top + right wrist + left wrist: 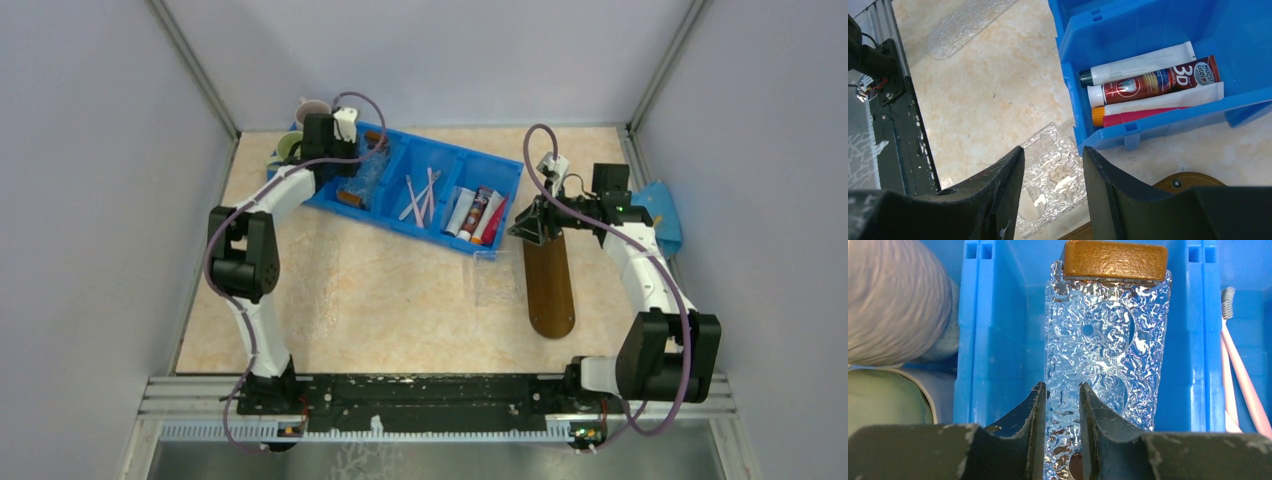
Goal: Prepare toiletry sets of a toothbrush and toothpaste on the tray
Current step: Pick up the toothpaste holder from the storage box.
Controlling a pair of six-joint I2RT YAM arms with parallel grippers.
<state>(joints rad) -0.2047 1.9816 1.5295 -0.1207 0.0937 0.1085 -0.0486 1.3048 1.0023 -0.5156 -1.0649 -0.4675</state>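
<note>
Tray (552, 290): on the right of the table, just near of the blue bin (1168, 127). Nothing is seen on it.

Toothpaste tubes (1148, 82): four are counted in the bin's right compartment, lying side by side and touching. Toothbrushes (420, 197): in the middle compartment, crossed over one another.

Right gripper (1053, 152): fingers partly spread and nothing held. It is positioned over the tray's far end, beside the bin's near right corner. A clear holder (1055, 177) lies on the table directly below.

Left gripper (1062, 390): positioned in the bin's left compartment, its fingers narrowly apart on a second crinkled clear holder (1108, 340). Whether that holder is pinched cannot be told. A brown block (1115, 260) sits at the holder's far end.

Risks noted:
- Two tubes could be caught at once, since no gap is left between them.
- The bin wall could be struck on entry and the bin shoved, as the tubes lie close against the near wall.
- The loose holder on the table could be swept aside by a low approach.
- The thin, crossed brushes could roll or be lifted as a pair.
- The holder in the bin could slip if gripped by a thin edge, and the block could be dragged along with it.
</note>
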